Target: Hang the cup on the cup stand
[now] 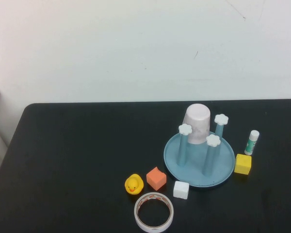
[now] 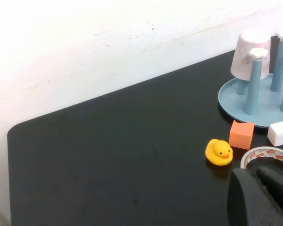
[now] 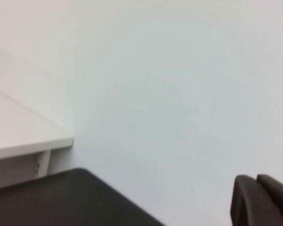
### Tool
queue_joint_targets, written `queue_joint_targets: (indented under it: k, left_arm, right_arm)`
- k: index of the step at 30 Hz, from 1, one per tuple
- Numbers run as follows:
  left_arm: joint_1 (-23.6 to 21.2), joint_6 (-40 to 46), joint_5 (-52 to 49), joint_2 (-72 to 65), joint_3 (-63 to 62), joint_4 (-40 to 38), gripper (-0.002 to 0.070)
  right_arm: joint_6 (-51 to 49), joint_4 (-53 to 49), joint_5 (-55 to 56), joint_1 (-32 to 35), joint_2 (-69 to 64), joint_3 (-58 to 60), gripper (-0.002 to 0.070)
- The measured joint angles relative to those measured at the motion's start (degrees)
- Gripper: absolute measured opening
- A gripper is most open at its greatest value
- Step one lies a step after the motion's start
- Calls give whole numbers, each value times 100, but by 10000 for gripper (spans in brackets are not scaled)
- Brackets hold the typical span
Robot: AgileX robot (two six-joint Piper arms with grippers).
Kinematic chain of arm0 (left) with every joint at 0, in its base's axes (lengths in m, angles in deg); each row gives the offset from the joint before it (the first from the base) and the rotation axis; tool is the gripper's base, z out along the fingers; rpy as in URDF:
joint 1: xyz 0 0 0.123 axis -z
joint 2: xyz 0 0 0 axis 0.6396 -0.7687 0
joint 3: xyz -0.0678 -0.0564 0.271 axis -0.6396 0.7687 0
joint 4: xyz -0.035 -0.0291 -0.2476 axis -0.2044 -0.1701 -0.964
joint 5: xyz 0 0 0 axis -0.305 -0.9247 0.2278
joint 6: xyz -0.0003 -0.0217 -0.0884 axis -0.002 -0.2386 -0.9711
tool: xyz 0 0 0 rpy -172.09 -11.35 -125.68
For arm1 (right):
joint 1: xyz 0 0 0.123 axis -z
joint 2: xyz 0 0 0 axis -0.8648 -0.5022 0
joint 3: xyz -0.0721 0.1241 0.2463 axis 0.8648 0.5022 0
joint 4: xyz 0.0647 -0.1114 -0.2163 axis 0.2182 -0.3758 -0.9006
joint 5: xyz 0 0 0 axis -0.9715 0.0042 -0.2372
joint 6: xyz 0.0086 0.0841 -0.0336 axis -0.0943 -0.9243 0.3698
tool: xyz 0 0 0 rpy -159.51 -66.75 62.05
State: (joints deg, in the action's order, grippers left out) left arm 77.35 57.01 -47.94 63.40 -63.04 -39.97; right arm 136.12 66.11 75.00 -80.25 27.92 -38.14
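The cup [image 1: 198, 124] sat upside down over the far post of the cup stand [image 1: 199, 158] on the desk [image 1: 77, 160]. The left end effector [image 2: 262, 195] hung near the tape ring [image 2: 269, 157], the right end effector [image 3: 262, 200] faced the wall; both were clenched, holding nothing.

matt black table [image 1: 77, 160], smooth plastic cup [image 1: 198, 124], glossy blue plastic cup stand [image 1: 200, 160]

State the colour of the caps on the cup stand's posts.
White caps on the cup stand; clearest in the high view.
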Motion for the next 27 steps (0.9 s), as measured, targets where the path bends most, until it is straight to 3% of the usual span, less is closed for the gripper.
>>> queue_joint_targets:
  k: [8, 13, 23, 25, 27]
  left_arm:
    - [0, 0, 10, 0, 2, 0, 0]
    - [0, 0, 13, 0, 2, 0, 0]
    - [0, -18, 22, 0, 2, 0, 0]
    - [0, -18, 22, 0, 2, 0, 0]
    - [0, -18, 22, 0, 2, 0, 0]
  right_arm:
    - [11, -20, 150, 0, 8, 314, -1]
    - [716, -20, 976, 0, 22, 501, -1]
    - [1242, -1, 1086, 0, 173, 565, -1]
    - [1015, -208, 1123, 0, 309, 683, -1]
    - [-3, -1215, 1276, 0, 544, 841, -1]
